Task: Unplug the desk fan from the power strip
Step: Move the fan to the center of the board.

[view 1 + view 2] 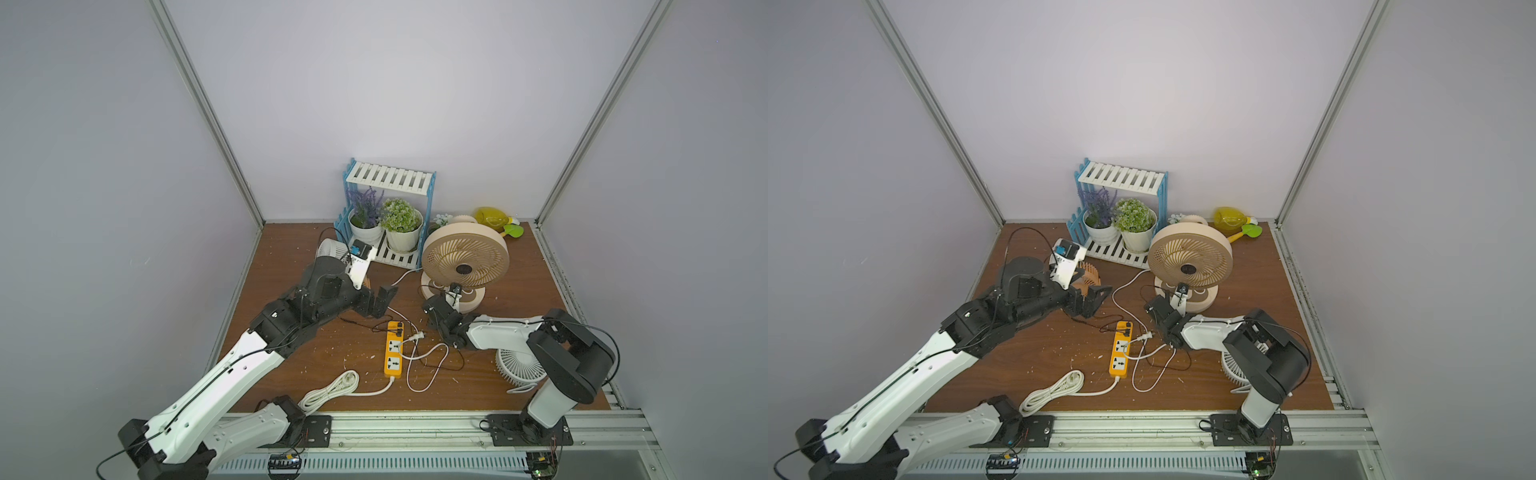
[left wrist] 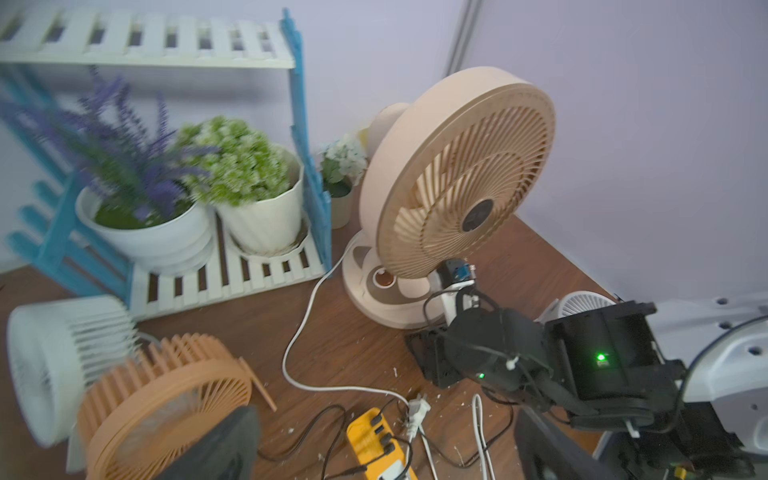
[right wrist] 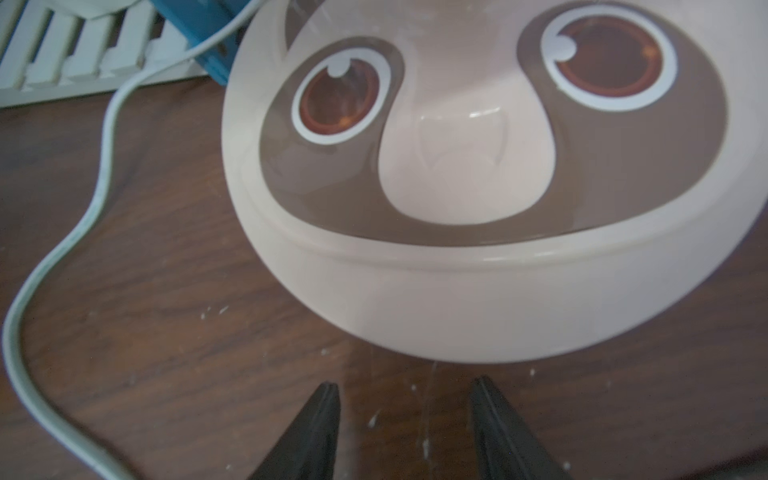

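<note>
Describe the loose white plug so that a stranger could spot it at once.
Find the orange-yellow power strip in the middle of the brown table. Beside its far end, on the side towards the big beige fan, lies a small white plug. Unlike the black plugs seated in the strip, it lies loose with its prongs bare.

1. I see soft, even light in both top views, with faint shadows on the table (image 1: 519, 270).
2. My left wrist view is blurred: the purple plant (image 2: 137, 166) and white fan (image 2: 62, 353) smear.
3. My right wrist view is soft; a small glare sits on the fan base (image 3: 482, 291).
</note>
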Controlling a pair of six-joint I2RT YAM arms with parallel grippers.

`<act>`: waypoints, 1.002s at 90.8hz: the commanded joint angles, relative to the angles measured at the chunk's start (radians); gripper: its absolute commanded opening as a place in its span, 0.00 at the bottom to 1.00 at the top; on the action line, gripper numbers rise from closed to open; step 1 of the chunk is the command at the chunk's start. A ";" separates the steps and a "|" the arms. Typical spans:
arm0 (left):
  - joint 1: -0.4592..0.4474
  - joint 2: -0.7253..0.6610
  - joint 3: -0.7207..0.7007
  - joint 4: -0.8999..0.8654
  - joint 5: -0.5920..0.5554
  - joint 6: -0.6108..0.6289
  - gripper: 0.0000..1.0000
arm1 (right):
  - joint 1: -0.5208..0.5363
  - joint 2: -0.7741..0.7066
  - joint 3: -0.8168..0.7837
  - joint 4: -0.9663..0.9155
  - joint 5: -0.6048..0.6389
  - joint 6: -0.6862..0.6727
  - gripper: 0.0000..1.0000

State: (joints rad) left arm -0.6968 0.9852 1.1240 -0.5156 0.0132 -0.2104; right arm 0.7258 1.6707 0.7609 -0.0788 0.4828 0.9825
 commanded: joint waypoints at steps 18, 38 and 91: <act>-0.006 -0.147 -0.132 -0.309 -0.289 -0.507 0.99 | -0.152 0.058 0.089 -0.025 -0.052 -0.061 0.54; -0.006 -0.169 -0.213 -0.347 -0.197 -0.609 0.99 | -0.228 0.108 0.160 -0.032 -0.091 -0.103 0.57; 0.045 -0.124 -0.289 -0.371 -0.114 -0.659 0.99 | -0.195 -0.228 0.138 -0.293 -0.409 -0.438 0.84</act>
State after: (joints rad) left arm -0.6842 0.8425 0.8543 -0.8608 -0.1280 -0.8513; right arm 0.5087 1.5433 0.9115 -0.2333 0.2108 0.6628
